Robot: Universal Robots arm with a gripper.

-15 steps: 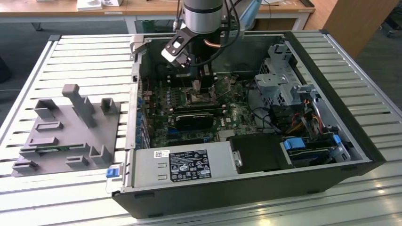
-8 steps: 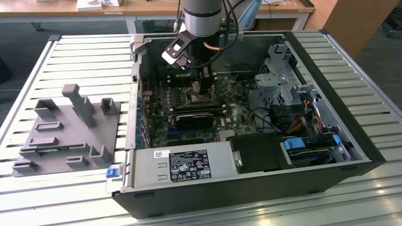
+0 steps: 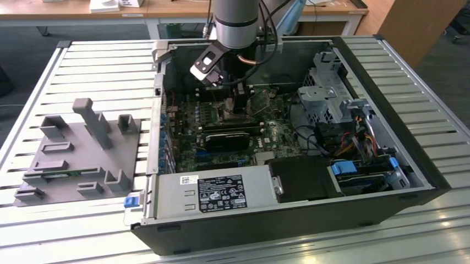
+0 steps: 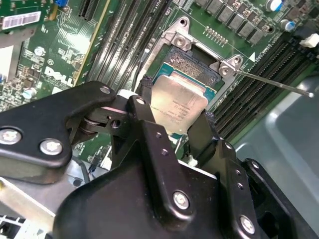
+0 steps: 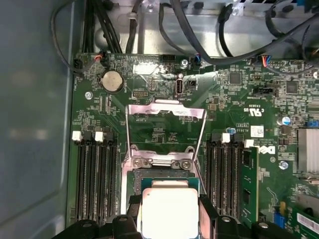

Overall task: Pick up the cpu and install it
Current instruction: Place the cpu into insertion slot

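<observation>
On the slatted metal table (image 3: 88, 60) lies an open computer case (image 3: 294, 220), and the arm reaches down into it over the green motherboard (image 5: 234, 94). In the second wrist view the gripper (image 4: 177, 107) has its 2 black fingers (image 4: 149, 124) closed on opposite edges of the cpu (image 4: 180, 102) (silver top facing up). The chip sits over the open socket (image 4: 197, 64); whether they touch, I cannot tell. The load plate (image 5: 167, 112) stands raised.
</observation>
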